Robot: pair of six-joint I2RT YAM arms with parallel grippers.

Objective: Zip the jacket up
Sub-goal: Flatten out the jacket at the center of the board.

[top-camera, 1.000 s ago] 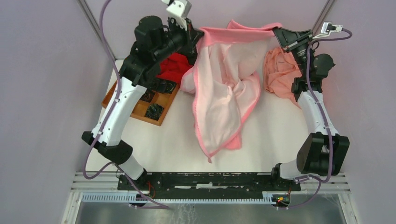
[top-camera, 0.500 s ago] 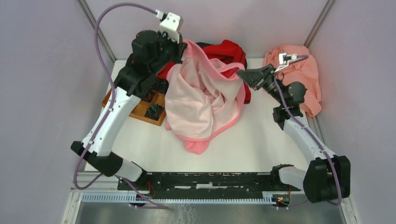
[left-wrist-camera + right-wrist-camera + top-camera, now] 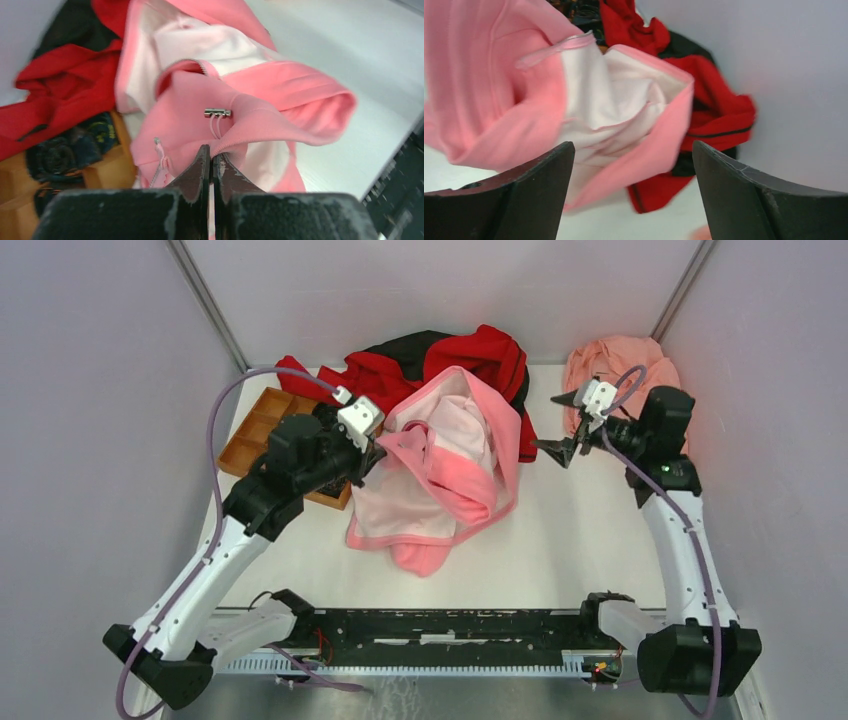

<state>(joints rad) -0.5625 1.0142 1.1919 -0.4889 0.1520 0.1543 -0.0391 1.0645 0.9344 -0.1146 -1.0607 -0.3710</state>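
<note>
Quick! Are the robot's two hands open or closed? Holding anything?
Left gripper: closed, pinching the edge of the pink jacket.
Right gripper: open, holding nothing.

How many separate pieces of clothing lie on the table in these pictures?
3: the pink jacket in the middle, the red-and-black garment behind it, the peach cloth in the far right corner. Dark rolled items in the wooden tray may also be fabric.
</note>
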